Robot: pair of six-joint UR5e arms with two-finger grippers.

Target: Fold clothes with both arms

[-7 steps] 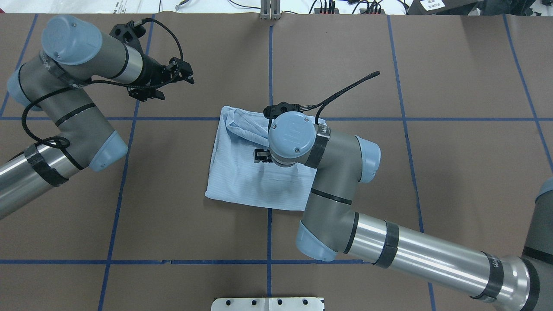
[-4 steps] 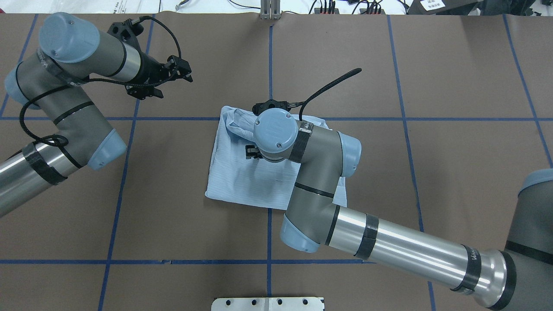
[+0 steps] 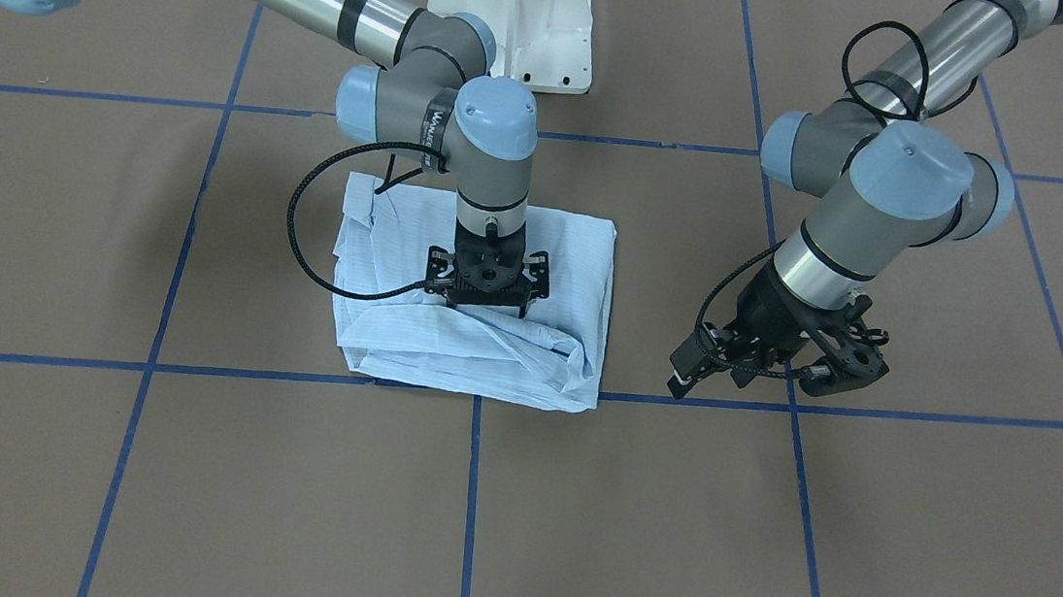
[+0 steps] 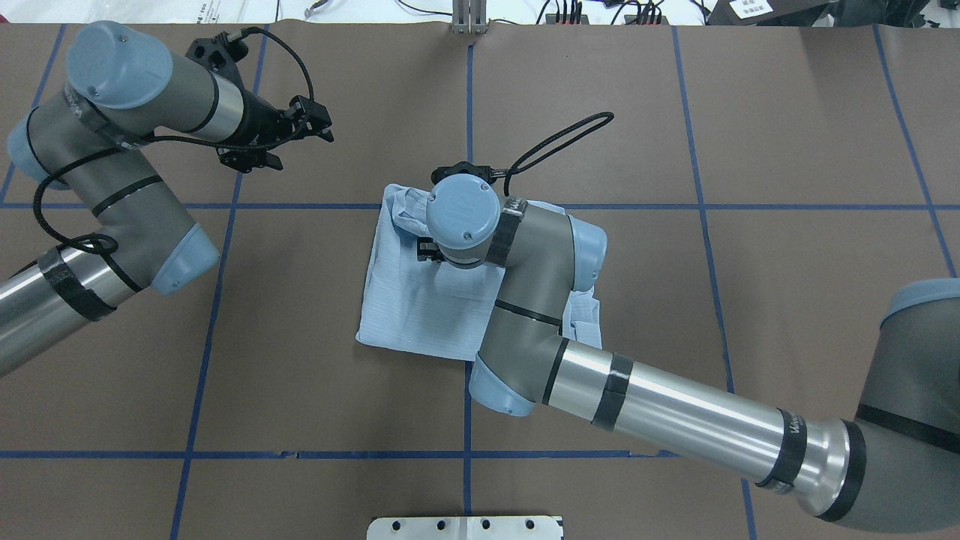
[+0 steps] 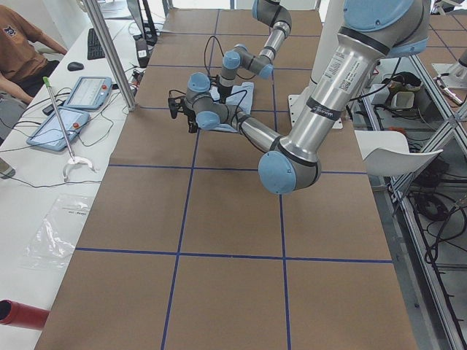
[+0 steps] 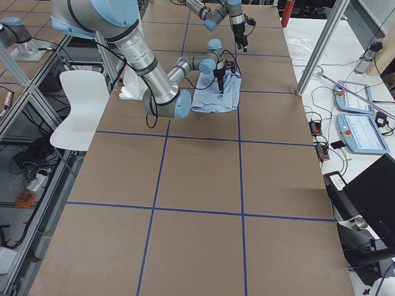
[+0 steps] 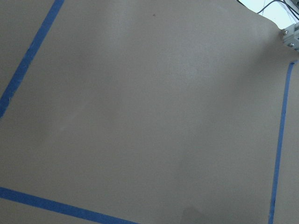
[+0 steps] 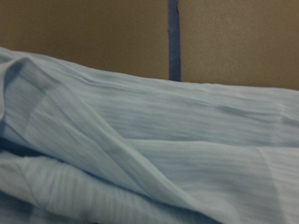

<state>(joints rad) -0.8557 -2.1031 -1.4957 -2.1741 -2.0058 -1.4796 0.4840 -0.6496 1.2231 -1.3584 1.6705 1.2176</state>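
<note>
The clothes are one light blue striped shirt (image 4: 420,315) (image 3: 555,252), lying folded into a rough rectangle at the table's middle, its bunched collar end at the far side in the overhead view. My right gripper (image 3: 483,311) (image 4: 427,251) points straight down on the shirt's far half; its fingers look spread, their tips down in the fabric, and its wrist hides it from above. The right wrist view is filled with shirt folds (image 8: 149,154). My left gripper (image 4: 289,142) (image 3: 729,371) hangs open and holding nothing over bare table, well to the shirt's left.
Blue tape lines (image 4: 469,112) divide the brown table cover. The white pedestal base (image 3: 509,23) stands at the robot's side. Beyond the table's far edge are tablets (image 5: 73,95), cables and a seated person (image 5: 18,44). A white chair (image 6: 77,105) stands behind the robot.
My right arm has swung left and a little farther across the shirt, uncovering the shirt's right edge. The shirt's outline has stayed put. The left arm has barely moved.
</note>
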